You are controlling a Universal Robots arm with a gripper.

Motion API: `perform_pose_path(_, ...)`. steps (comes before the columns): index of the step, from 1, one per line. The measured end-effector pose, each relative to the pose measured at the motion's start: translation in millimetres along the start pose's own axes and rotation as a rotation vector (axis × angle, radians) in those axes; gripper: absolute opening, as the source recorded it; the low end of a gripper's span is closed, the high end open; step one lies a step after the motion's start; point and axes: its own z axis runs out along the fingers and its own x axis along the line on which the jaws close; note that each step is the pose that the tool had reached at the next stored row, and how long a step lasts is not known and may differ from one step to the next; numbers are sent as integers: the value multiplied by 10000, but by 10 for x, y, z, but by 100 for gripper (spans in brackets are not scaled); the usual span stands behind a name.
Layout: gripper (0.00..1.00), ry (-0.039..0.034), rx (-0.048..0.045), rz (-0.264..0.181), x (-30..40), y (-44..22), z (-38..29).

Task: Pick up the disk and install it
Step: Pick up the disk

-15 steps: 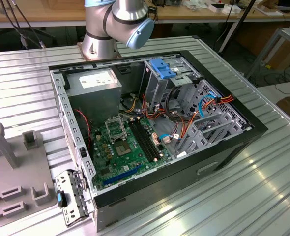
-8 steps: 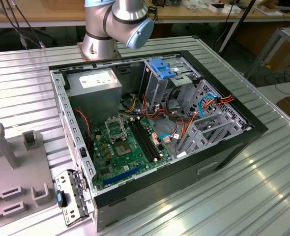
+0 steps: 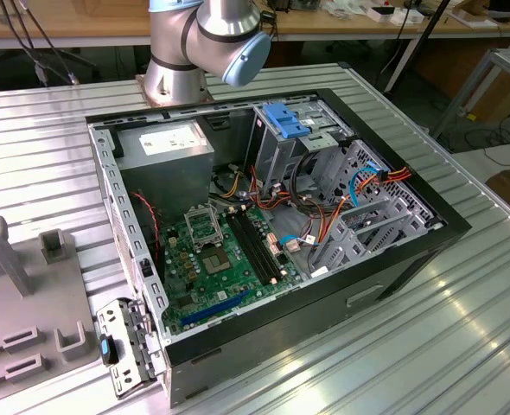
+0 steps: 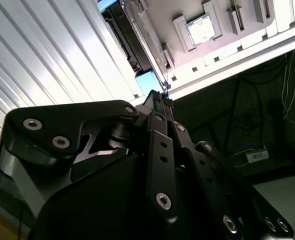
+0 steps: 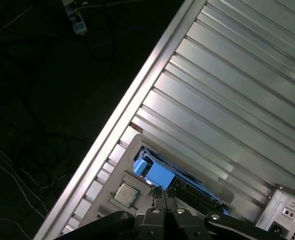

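You lose the silver-and-blue robot arm [image 3: 207, 43] at the exterior view's upper edge. In the first wrist view the black gripper [image 5: 161, 194] covers part of the grey metal disk with blue rails [image 5: 155, 172]; it is not gripped.

Pincer [image 5: 163, 194] beside disk [image 5: 155, 172] — ribbed table [image 5: 227, 100].
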Motion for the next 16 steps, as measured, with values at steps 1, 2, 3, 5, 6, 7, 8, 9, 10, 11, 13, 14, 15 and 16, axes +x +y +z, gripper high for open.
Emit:
perform_pose_path(1, 11, 6, -3, -137, 0, 0, 0)
perform_pose_path(2, 11, 10, -5, -234, 0, 0, 0)
perform_pose_path(3, 11, 16, -8, -359, 0, 0, 0)
perform_pose_path(5, 11, 28, -15, -636, 0, 0, 0)
perform_pose_path(6, 11, 32, -17, -721, 0, 0, 0)
perform_pose_path(7, 11, 37, -20, -846, 0, 0, 0)
perform_pose_path(8, 11, 42, -23, -944, 0, 0, 0)
perform_pose_path(9, 11, 46, -25, -1040, 0, 0, 0)
perform_pose_path(10, 11, 51, -28, -1159, 0, 0, 0)
perform_pose_path(11, 11, 59, -32, -1343, 0, 0, 0)
perform_pose_path(13, 11, 74, -40, -1664, 0, 0, 0)
perform_pose_path(14, 11, 80, -44, -1797, 0, 0, 0)
perform_pose_path(15, 11, 89, -49, -2003, 0, 0, 0)
perform_pose_path(16, 11, 95, -52, -2136, 0, 0, 0)
